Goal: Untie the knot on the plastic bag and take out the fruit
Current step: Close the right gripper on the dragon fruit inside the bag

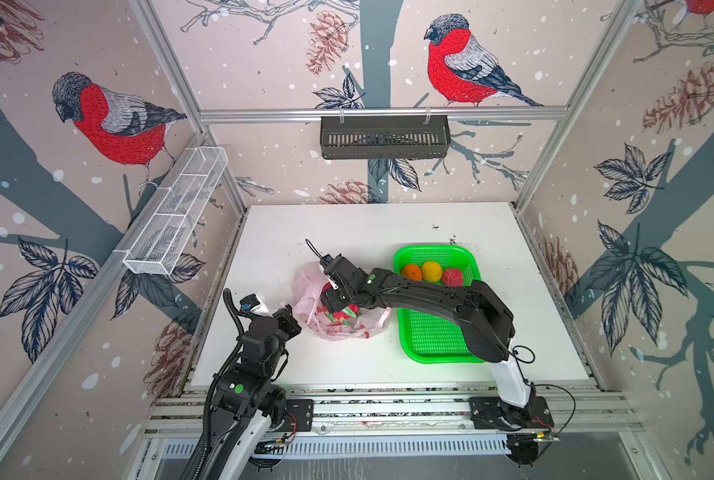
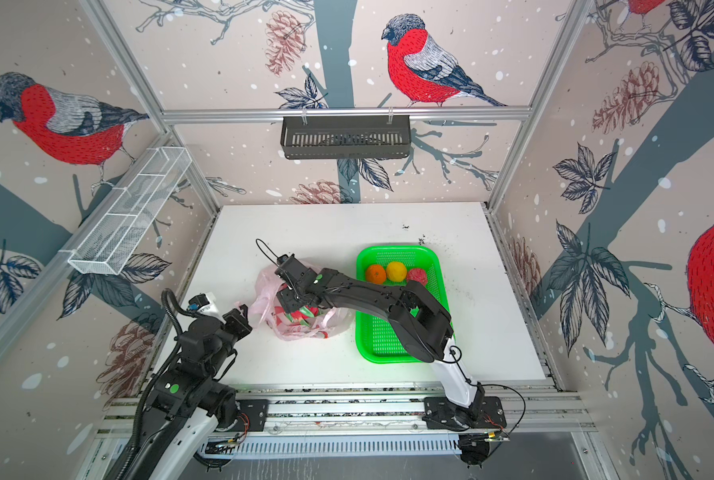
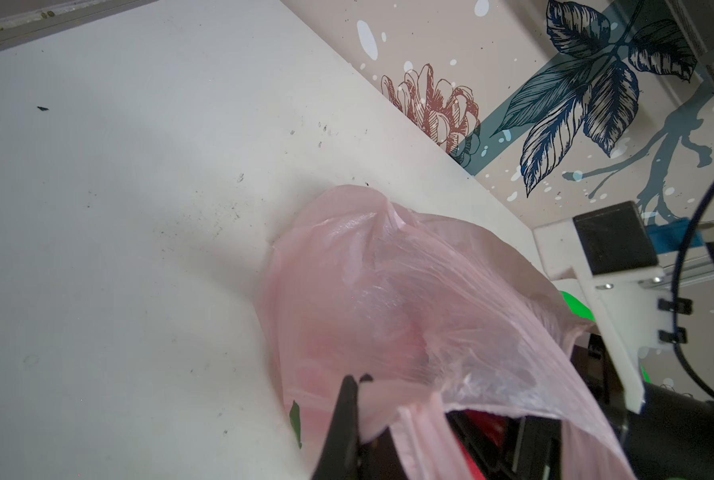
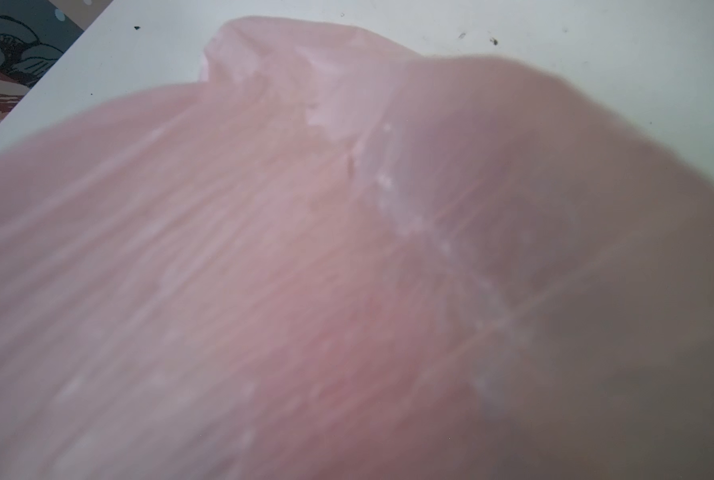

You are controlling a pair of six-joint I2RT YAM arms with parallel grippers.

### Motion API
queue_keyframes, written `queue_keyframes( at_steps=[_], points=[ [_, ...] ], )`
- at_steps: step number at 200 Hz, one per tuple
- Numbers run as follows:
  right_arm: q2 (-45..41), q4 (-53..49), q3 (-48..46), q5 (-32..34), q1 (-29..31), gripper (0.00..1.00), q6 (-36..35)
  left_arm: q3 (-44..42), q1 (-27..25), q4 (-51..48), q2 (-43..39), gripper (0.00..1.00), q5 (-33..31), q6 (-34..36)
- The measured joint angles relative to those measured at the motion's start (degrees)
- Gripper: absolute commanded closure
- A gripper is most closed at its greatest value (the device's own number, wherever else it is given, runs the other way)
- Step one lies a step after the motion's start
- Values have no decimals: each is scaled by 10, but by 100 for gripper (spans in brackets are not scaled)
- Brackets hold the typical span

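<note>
The plastic bag lay on the tabletop, left of the green tray. The left pincer clenched its left edge; the right pincer sat inside it, grip impossible to tell.

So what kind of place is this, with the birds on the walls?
Probably a robot test booth, not a home: bird wallpaper on a bare metal frame, and two robot arms fixed to a rail at a white table.
</note>
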Motion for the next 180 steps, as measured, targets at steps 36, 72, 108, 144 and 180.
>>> queue_keyframes(
  at_steps=[36,72,108,144,180],
  points=[
    [-21,-4,-4,0,2,85,0,-2,0,1,-2,100,-1,0],
    [-36,-6,-10,2,5,85,-1,-2,0,1,-11,100,-3,0],
    [-49,-6,-15,5,6,85,-1,-2,0,1,-16,100,-11,-1],
    [-66,-6,-19,15,11,85,-3,-2,0,0,-17,100,-17,-2],
    [-82,-3,-25,25,14,84,-6,-2,0,0,-17,100,-17,-2]
  ],
)
